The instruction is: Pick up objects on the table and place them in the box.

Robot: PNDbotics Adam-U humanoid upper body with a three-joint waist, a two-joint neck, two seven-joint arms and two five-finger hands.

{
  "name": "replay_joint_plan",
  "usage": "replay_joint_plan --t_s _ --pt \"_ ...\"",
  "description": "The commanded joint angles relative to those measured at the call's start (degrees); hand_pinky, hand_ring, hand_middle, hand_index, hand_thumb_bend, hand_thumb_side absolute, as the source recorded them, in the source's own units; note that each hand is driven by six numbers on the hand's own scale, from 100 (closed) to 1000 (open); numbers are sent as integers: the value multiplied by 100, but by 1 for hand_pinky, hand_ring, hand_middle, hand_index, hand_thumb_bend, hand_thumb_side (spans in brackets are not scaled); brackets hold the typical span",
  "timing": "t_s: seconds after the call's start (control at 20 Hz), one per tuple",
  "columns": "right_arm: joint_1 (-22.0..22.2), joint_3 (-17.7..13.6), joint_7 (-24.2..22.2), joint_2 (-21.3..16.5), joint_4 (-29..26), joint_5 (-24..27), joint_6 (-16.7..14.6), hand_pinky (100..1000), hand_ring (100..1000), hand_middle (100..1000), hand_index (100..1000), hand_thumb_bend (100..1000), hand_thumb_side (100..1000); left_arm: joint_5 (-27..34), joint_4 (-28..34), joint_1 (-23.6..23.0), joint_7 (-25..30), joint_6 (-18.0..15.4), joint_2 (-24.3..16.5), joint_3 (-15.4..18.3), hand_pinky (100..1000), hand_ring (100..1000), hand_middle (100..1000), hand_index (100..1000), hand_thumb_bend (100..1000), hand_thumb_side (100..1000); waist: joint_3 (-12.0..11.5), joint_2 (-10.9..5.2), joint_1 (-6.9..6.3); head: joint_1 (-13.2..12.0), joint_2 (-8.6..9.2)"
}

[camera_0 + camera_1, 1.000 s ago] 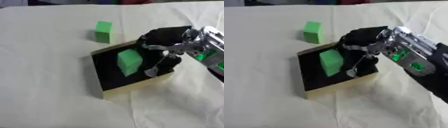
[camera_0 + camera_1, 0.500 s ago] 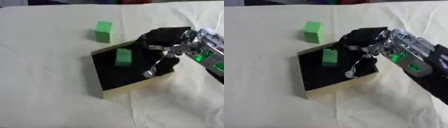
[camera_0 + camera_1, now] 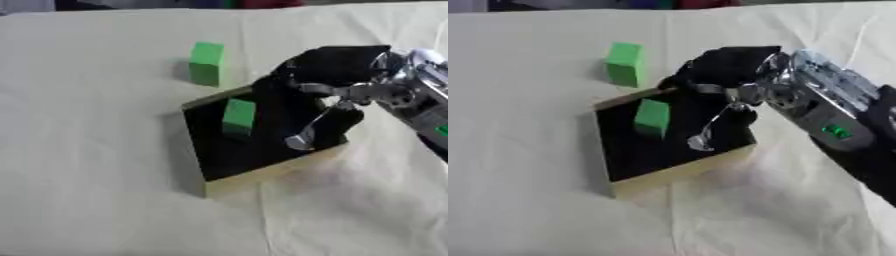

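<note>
Now that the green block (image 3: 238, 116) has left our right hand (image 3: 337, 80) and lies on the black floor of the box (image 3: 271, 170), we count one object as delivered. A second ago that block sat nearer the middle of the box, right beside our fingers; it now rests closer to the far left wall, apart from the hand, so the release looks complete. Our right hand hangs over the box's far right corner, holding nothing, its fingers open and pointing mostly left, only slightly down, with one silver fingertip (image 3: 300, 141) low inside the box. We cannot tell whether that fingertip touches the floor.

A second green block (image 3: 206, 63) stands on the cloth-covered worktop (image 3: 87, 150) just beyond the box's far left corner, not touching it. We judge that this is the next thing to fetch, and that the hand must first rise clear of the box wall before reaching for it. Our left hand shows in neither view.
</note>
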State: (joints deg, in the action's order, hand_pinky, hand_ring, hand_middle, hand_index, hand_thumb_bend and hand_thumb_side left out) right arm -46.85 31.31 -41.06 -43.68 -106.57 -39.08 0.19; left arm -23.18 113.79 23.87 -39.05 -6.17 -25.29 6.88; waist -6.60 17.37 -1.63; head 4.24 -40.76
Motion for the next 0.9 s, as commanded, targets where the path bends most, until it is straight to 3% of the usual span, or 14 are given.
replay_joint_plan --t_s 0.05,0.4,0.8,0.85,0.9 --pt "-47 -297 171 -126 -313 129 125 836 820 680 974 250 620 21 80 65 16 9 -127 -1 791 699 716 902 309 826 15 -99 -10 -17 -18" --pt "-13 -1151 713 65 -794 609 476 860 807 674 967 100 724 63 80 194 347 162 -406 -224 793 696 719 906 297 837 105 -74 -59 -102 -8" --pt "152 -2182 1348 401 -802 1243 225 870 807 680 964 100 828 -424 80 690 965 733 -1293 -707 803 706 731 916 305 817 234 -21 -121 -163 77" --pt "191 -2316 1430 405 -802 1325 166 873 817 693 968 100 905 -501 80 764 1047 816 -1408 -794 811 715 733 921 329 746 256 -16 -135 -195 82" --pt "230 -2454 1515 410 -802 1410 105 874 818 692 968 100 840 -584 57 844 1132 901 -1537 -910 813 717 741 923 296 800 278 -12 -145 -227 89"
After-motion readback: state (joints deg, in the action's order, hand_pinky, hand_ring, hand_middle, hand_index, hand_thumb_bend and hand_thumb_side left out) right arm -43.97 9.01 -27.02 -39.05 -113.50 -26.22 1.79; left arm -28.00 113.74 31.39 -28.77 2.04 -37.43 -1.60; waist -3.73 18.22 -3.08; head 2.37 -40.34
